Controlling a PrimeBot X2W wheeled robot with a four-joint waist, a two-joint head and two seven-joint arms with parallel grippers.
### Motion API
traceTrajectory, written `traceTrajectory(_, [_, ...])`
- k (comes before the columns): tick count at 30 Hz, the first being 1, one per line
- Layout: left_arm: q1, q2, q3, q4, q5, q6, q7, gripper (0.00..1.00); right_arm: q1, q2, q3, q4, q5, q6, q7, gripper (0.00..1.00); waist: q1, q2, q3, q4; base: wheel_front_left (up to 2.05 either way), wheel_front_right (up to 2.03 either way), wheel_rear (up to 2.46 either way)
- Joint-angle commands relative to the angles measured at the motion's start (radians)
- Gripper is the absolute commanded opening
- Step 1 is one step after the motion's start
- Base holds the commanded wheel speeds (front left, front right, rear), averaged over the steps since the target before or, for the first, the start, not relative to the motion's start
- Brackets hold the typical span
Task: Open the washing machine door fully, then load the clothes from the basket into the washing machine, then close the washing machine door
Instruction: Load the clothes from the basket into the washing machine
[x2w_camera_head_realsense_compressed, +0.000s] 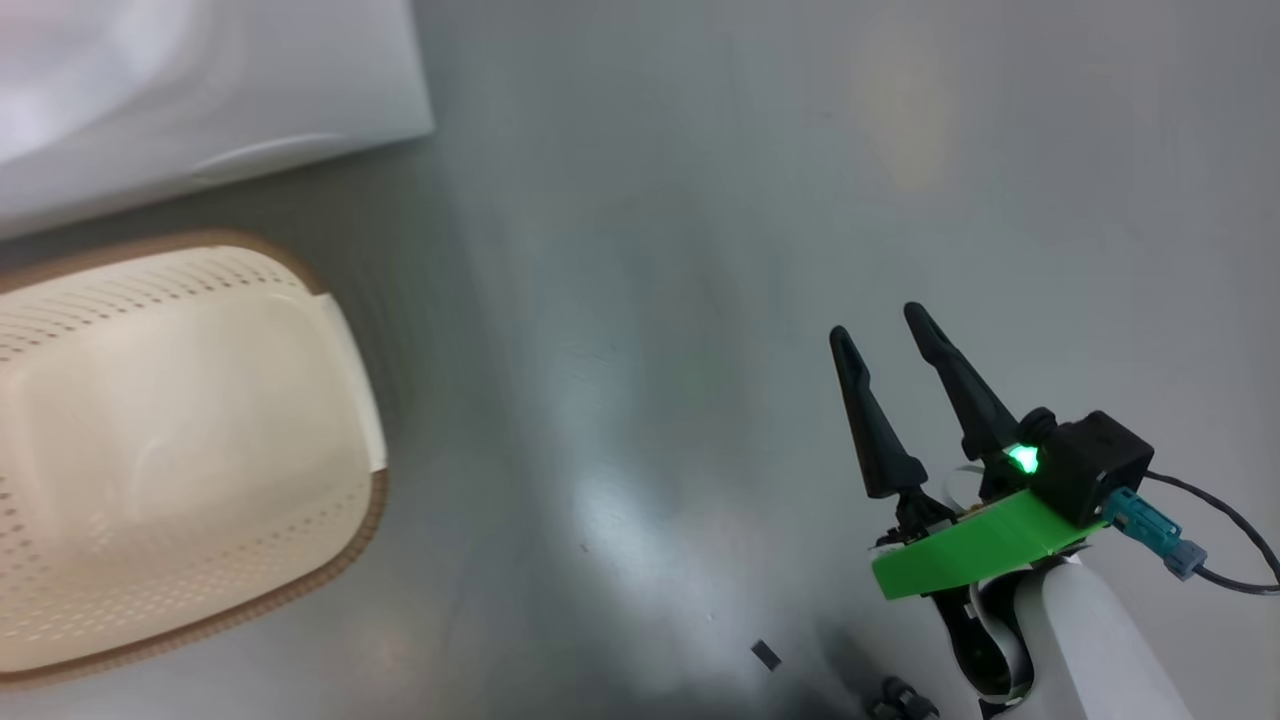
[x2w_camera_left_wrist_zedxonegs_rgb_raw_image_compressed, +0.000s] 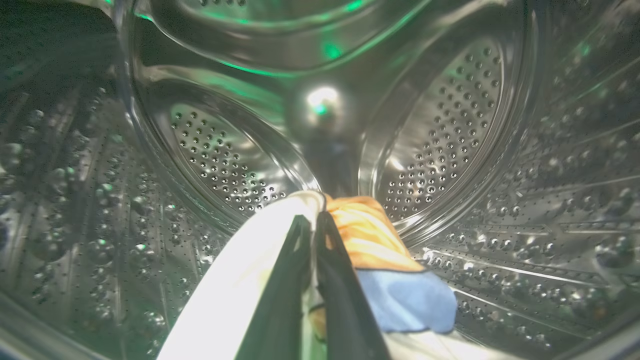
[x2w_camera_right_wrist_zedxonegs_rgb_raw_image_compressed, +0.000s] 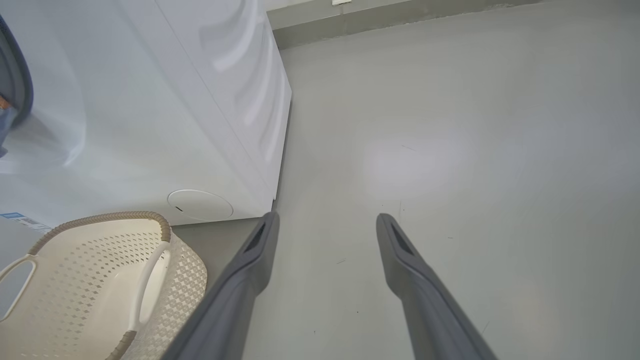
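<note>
– Two cloths in one pinch? Why do you hold them so deep inside?

– Yes, two. My left gripper (x2w_camera_left_wrist_zedxonegs_rgb_raw_image_compressed: 312, 220) is shut tight on the clothes (x2w_camera_left_wrist_zedxonegs_rgb_raw_image_compressed: 405, 300). A pale cream piece lies on one side of the fingers (x2w_camera_left_wrist_zedxonegs_rgb_raw_image_compressed: 280, 300), and a blue piece with an orange print lies on the other. I hold them well inside the steel drum (x2w_camera_left_wrist_zedxonegs_rgb_raw_image_compressed: 450, 140), pointing at its back wall. I think clothes let go at the mouth could slide out and block the door.

– And the other hand?

– My right gripper (x2w_camera_head_realsense_compressed: 878, 325) is wide open and holds nothing. It hovers high over the grey floor (x2w_camera_head_realsense_compressed: 650, 250), well apart from the washing machine (x2w_camera_right_wrist_zedxonegs_rgb_raw_image_compressed: 150, 100). There it is out of the way of the left arm.

– Where is the basket?

– The basket (x2w_camera_head_realsense_compressed: 200, 240) stands on the floor just beside the front of the machine. I believe it is put there so that the way from basket to drum is short. I see no clothes in the part of it that shows.

– So the loading is almost done?

– I judge so. What is left is to open the left fingers, pull the arm out and close the door. The risk is that a fold catches on a finger and comes out with it.
</note>
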Motion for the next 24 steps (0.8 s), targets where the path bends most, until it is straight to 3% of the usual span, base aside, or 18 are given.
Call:
traceTrajectory(1, [-0.022, 0.070, 0.000, -0.013, 0.014, -0.003, 0.000, 0.00, 0.008, 0.001, 0.029, -0.024, 0.013, 0.002, -0.012, 1.00, 0.0000, -0.0001, 0.080, -0.076, 0.00, 0.00, 0.00])
traceTrajectory(9, [-0.195, 0.150, -0.110, 0.064, 0.001, -0.004, -0.009, 0.00, -0.017, 0.001, 0.061, -0.032, 0.049, 0.002, -0.012, 1.00, 0.0000, -0.0001, 0.131, -0.114, 0.00, 0.00, 0.00])
traceTrajectory(24, [-0.348, 0.171, -0.231, 0.241, -0.023, -0.004, -0.073, 0.00, -0.035, 0.001, 0.063, -0.023, 0.051, 0.002, -0.012, 1.00, 0.0000, -0.0001, 0.132, -0.108, 0.00, 0.00, 0.00])
